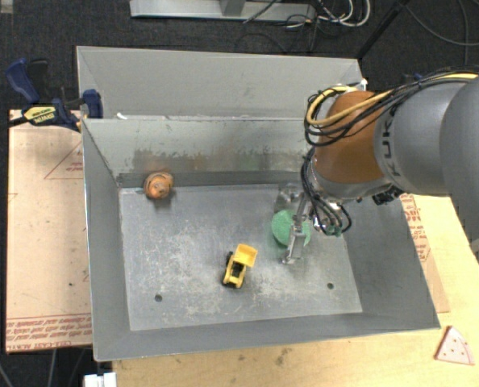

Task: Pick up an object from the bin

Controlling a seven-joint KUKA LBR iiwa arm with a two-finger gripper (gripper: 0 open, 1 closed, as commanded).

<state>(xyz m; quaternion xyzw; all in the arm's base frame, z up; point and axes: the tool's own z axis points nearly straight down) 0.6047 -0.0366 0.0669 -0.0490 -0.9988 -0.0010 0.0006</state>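
Observation:
My gripper (pixel 293 248) reaches down to the bin floor right of the middle, under the orange wrist cover. A small green rounded thing (pixel 281 227) lies right against it, mostly on its left side, with a sliver of green showing on its right. Whether the green thing is gripped I cannot tell. A yellow toy vehicle with black wheels (pixel 239 266) lies on the floor a short way to the gripper's left and slightly nearer the front.
A brown-orange ball (pixel 159 185) rests at the foot of the back wall on the left. The arm comes in over the bin's right rim. Bare floor stretches along the left and the front.

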